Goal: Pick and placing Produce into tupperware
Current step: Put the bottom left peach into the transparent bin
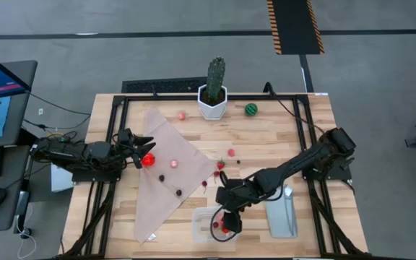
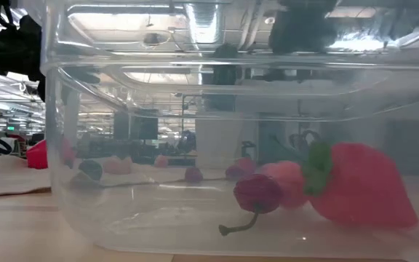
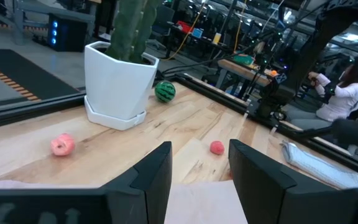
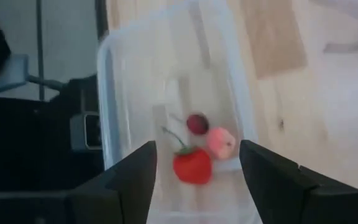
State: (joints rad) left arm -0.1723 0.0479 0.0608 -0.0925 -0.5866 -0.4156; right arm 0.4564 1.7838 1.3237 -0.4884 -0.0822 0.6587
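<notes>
- Three toy fruits lie inside the clear tupperware (image 4: pixel 166 99) at the desk's (image 1: pixel 280 141) near edge: a strawberry (image 4: pixel 192 166), a pink piece (image 4: pixel 221 143) and a dark cherry (image 4: pixel 197 123).
- The right end effector (image 4: pixel 194 174) hangs over the tub, fingers apart, holding nothing.
- The left end effector (image 1: pixel 144 149) sits over the beige cloth (image 1: pixel 168 173), beside a red fruit (image 1: pixel 149 160); it does not grip it.
- More produce lies scattered on the cloth and desk.
</notes>
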